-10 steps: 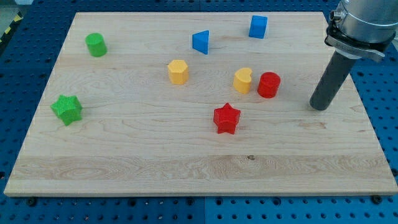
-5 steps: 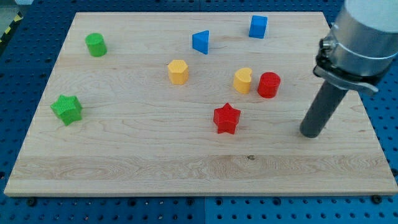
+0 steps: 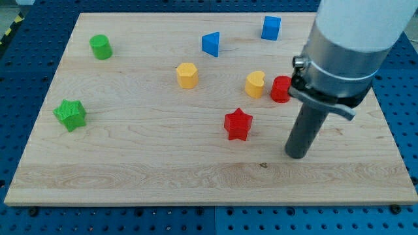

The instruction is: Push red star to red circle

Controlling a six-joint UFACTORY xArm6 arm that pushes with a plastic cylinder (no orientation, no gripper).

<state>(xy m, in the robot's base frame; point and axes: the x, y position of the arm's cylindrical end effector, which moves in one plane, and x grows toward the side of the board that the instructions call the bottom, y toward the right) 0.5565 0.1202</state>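
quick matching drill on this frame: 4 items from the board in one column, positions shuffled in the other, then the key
Items:
1. red star
2. green star
3. red circle
4. my tip

Places:
A. near the board's left edge in the view
B. partly hidden behind the arm, right of the yellow block
C. lower right of the red star, touching no block
D. lower left of the red circle, apart from it

Pairs: 1-D, 2-A, 3-B, 4-C
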